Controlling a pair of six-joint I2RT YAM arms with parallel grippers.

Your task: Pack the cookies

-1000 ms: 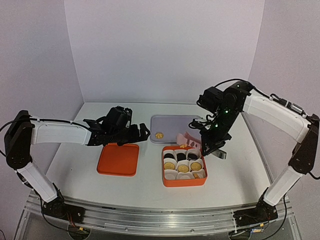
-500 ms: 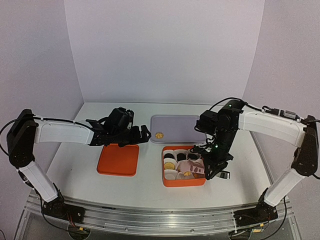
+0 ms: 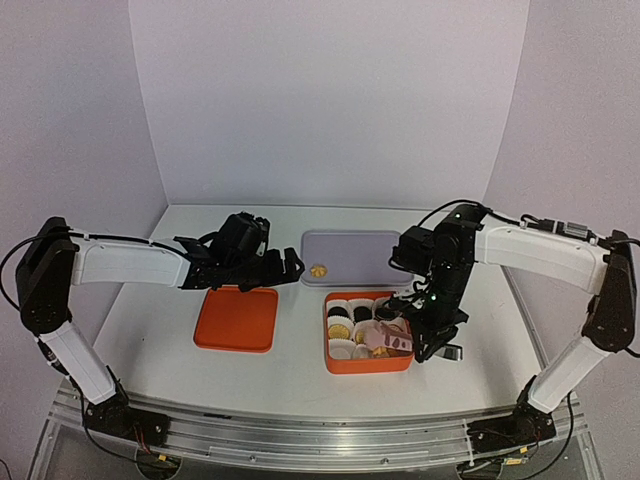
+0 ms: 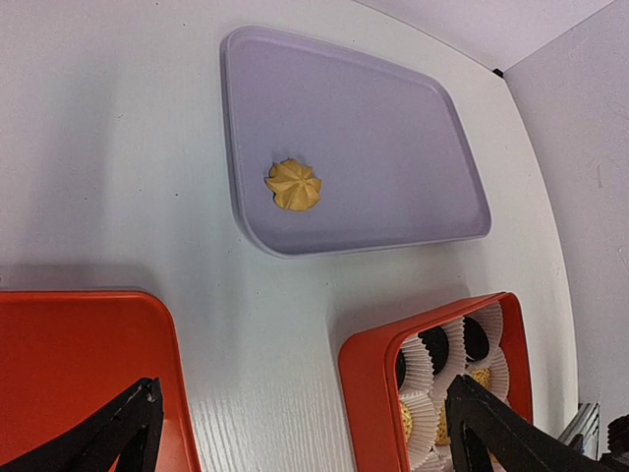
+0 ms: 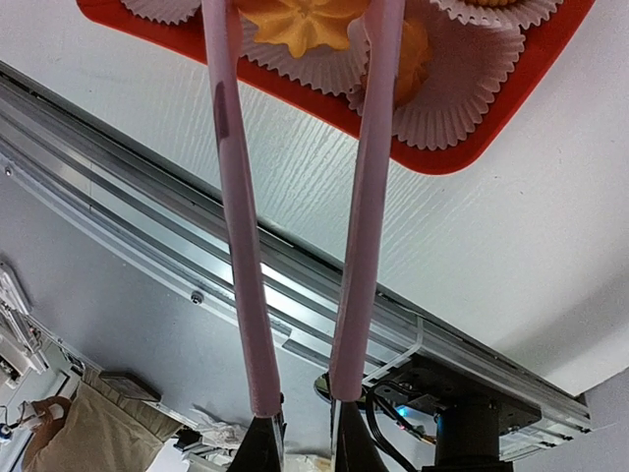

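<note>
Right wrist: right gripper (image 5: 307, 442) clamps pink tongs (image 5: 236, 246) round flower cookie (image 5: 300, 20), prob. light/crumbly, pinch rim softly; left gripper (image 4: 303, 393) wide open, empty.

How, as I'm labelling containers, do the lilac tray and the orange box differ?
The lilac tray is shallow and holds one loose golden cookie; the orange box is deeper and holds several cookies in white paper cups. The tray sits at the back, the box in front of it. Both are rounded rectangles.
</note>
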